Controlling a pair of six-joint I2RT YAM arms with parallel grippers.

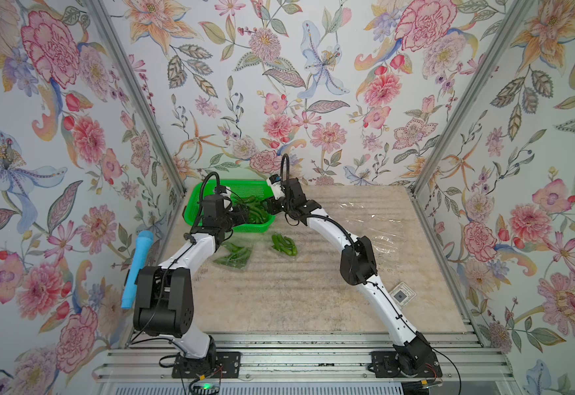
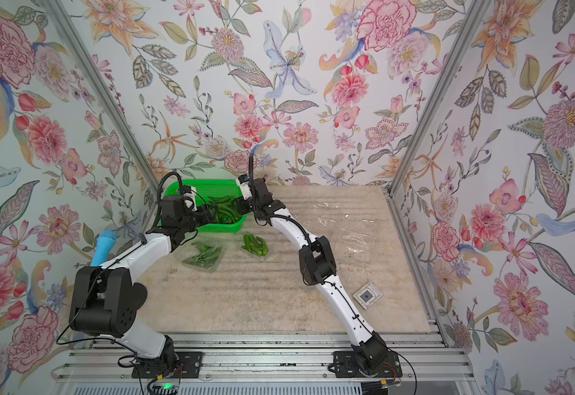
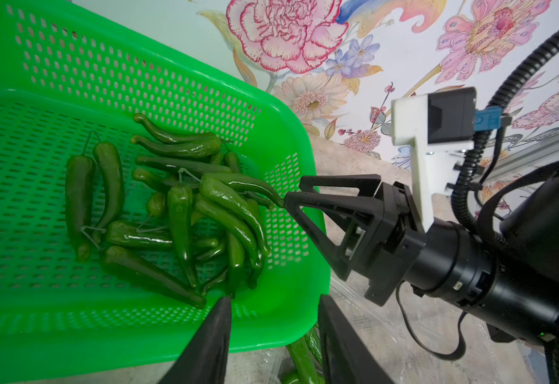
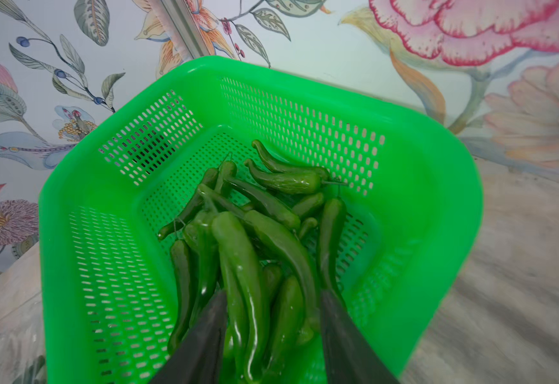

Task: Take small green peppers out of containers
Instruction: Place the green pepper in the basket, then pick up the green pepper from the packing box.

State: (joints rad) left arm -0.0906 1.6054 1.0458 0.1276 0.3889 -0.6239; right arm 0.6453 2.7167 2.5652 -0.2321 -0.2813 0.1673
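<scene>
At the far left corner of the desk (image 1: 279, 301): green basket (image 1: 262, 227), loose peppers (image 3: 178, 212) heaped inside. Right pincer (image 4: 273, 292) above them, jaws parted, gripping nothing. Left pincer (image 3: 274, 298) at the near rim, parted, empty. Clear pack (image 1: 233, 255) of peppers just nearer, beneath the left arm, contents slantwise; second pack (image 1: 284, 244) rightward, between both arms.

A table (image 1: 279, 290) carries a green basket (image 1: 245, 188) and a small square tag (image 1: 401, 294).
</scene>
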